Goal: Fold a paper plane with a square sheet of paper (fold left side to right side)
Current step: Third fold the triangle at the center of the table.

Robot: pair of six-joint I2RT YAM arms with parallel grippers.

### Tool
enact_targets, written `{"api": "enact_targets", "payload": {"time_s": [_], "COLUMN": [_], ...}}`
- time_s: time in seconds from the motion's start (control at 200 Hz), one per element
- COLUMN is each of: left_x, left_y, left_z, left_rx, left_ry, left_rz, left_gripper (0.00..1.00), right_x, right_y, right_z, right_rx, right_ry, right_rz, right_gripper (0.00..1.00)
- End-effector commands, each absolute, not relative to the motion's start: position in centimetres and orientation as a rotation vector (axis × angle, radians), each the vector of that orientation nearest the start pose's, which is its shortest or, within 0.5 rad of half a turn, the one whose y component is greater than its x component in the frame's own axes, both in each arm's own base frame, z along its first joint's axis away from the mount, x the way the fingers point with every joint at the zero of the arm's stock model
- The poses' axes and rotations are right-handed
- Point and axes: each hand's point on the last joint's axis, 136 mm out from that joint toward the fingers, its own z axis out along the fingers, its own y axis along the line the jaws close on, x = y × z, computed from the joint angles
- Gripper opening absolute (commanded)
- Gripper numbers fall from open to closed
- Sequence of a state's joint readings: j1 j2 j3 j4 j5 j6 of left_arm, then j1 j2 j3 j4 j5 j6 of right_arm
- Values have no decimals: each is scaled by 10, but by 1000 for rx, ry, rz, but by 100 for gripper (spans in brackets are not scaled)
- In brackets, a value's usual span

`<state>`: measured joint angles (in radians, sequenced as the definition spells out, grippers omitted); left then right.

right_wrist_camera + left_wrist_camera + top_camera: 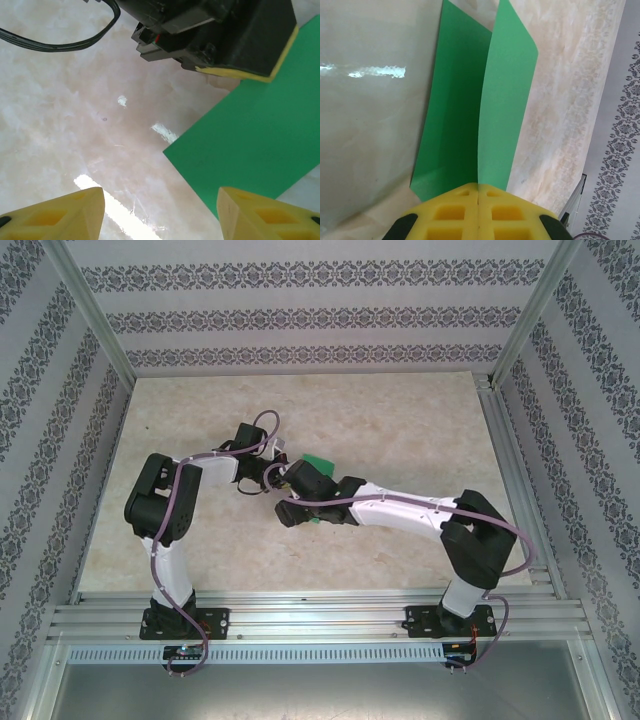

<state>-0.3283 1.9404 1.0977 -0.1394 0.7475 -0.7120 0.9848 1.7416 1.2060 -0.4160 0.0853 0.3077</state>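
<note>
1. Left wrist view: the left gripper [478,187] has its jaws pinched tight together on the near edge of the square sheet of paper [462,115]. One half of the green sheet curls up off the bench [370,125], and the other half lies flat.
2. I can't tell whether the line where the two halves meet is a pressed crease or just a bend. It looks soft to me, so I'd call it a bend.
3. Right wrist view: the right gripper [160,195] hangs low over the bench with its jaws spread wide and nothing in them. The green sheet lies just beside its right-hand finger, not between the two.
4. Top view: the paper sits mid-bench, mostly hidden under both wrists, which crowd together over it.
5. Progress, my guess: very early. The first left-to-right fold is only getting started, with an edge grabbed and lifted but not laid across or flattened.
6. Left to do: carry the edge over, line it up, press the crease, then all the nose and wing folds. There's no dart shape yet.
</note>
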Motion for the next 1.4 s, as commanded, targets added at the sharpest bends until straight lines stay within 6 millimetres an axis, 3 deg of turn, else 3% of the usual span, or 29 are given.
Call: {"api": "enact_targets", "payload": {"time_s": [0.0, 0.295, 0.41, 0.545, 0.864, 1.019, 1.069, 1.219, 1.399], "left_x": [375, 373, 373, 373, 372, 371, 371, 375, 388], "left_y": [-255, -256, -256, -256, -252, -253, -253, -249, -235], "left_z": [73, 69, 67, 66, 56, 53, 54, 68, 99], "left_rx": [-140, -154, -161, -167, -162, -156, -149, -93, -61], "left_ry": [2674, 2690, 2696, 2702, 2741, 2749, 2747, 2732, 2674], "left_rz": [-1334, -1342, -1343, -1337, -1278, -1270, -1275, -1256, -1234], "left_gripper": [3, 2, 1, 1, 1, 1, 4, 29, 37], "right_x": [273, 283, 286, 287, 290, 289, 288, 279, 275], "right_y": [365, 372, 370, 368, 359, 354, 352, 348, 343], "right_z": [92, 66, 60, 60, 75, 71, 70, 63, 55], "right_rx": [-912, -956, -952, -948, -897, -874, -868, -898, -917], "right_ry": [2392, 2401, 2405, 2411, 2467, 2505, 2512, 2524, 2541], "right_rz": [193, 88, 53, 55, 255, 403, 461, 534, 556], "right_gripper": [63, 58, 52, 38, 9, 3, 2, 0, 0]}}
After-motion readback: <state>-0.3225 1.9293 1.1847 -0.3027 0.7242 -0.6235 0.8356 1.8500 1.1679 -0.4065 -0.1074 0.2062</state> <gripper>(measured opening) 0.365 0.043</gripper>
